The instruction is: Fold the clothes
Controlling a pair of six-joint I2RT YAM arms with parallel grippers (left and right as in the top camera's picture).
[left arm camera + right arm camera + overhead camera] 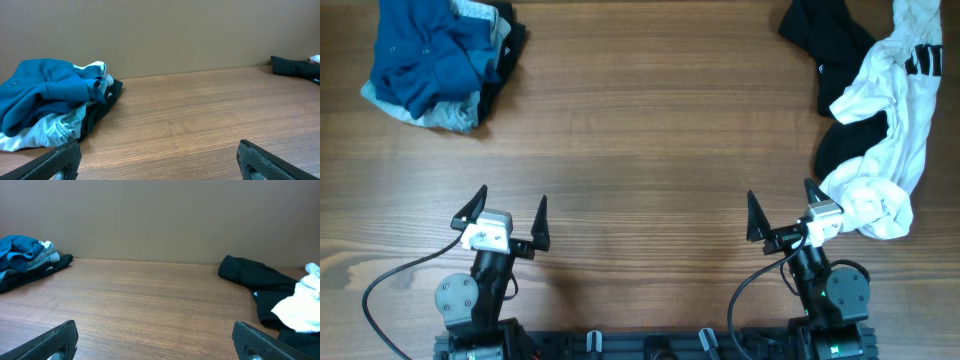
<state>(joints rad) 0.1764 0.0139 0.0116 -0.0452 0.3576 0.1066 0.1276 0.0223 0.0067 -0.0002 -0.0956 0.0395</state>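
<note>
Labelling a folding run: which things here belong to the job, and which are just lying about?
Job: white shirt, right side; left gripper and right gripper, both open and empty.
Lying about: black garment touching the shirt; blue and grey clothes pile, far left.

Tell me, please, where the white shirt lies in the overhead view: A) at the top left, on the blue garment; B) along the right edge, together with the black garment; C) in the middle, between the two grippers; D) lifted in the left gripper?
B: the white shirt lies crumpled along the table's right edge, tangled with the black garment.
</note>
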